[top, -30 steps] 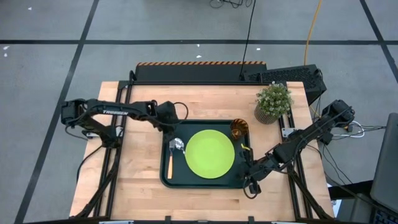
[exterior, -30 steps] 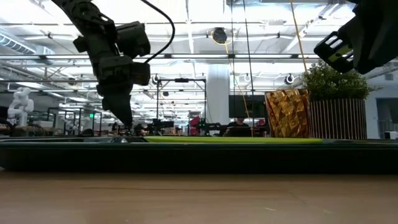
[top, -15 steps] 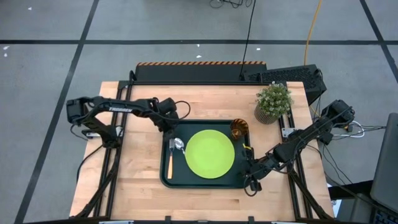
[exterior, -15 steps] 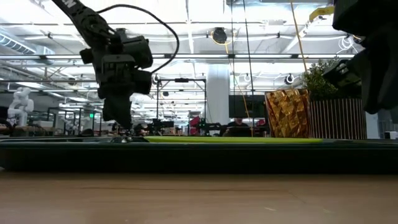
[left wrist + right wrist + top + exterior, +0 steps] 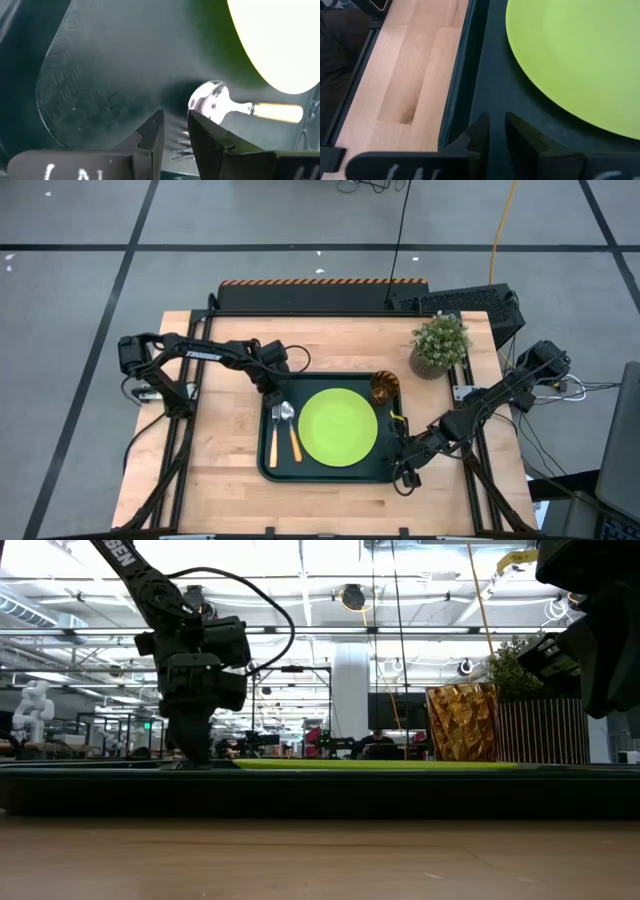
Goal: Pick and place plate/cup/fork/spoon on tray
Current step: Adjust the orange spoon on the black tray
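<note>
All four things lie on the tray (image 5: pixel 330 474).
Right gripper (image 5: pixel 404 470) at its near right rim, fingers narrowly apart, empty. Plate (image 5: pixel 337 427) central, fork (image 5: pixel 273 435) and spoon (image 5: pixel 290 426) left, cup (image 5: pixel 385 387) far right; left gripper (image 5: pixel 271 386) far left, nearly closed, empty.

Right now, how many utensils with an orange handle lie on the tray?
2. The fork lies near the tray's left edge; the spoon lies beside it, between the fork and the plate. None seems hidden.
</note>
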`<state>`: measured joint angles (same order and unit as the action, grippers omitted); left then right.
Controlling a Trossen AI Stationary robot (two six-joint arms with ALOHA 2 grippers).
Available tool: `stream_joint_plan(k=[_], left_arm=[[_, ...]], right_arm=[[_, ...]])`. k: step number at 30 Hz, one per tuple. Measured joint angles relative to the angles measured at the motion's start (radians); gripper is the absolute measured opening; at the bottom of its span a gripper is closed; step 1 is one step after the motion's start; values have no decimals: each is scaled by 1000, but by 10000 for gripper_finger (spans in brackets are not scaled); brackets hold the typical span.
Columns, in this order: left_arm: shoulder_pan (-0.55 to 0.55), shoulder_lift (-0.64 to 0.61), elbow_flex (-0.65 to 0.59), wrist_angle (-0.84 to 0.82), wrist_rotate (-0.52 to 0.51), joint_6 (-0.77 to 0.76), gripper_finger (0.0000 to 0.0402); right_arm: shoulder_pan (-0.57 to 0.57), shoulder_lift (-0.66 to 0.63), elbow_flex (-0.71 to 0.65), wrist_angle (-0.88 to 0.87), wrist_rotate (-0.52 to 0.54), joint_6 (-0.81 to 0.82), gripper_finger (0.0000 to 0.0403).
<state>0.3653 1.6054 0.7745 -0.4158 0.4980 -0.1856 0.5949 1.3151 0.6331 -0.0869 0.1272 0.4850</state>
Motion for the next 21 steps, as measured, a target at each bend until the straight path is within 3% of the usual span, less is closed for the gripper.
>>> stream_joint_plan(k=[21], left_arm=[[0,-3,0,36,0,34,90]], right_arm=[[0,0,0,0,2,4,55]])
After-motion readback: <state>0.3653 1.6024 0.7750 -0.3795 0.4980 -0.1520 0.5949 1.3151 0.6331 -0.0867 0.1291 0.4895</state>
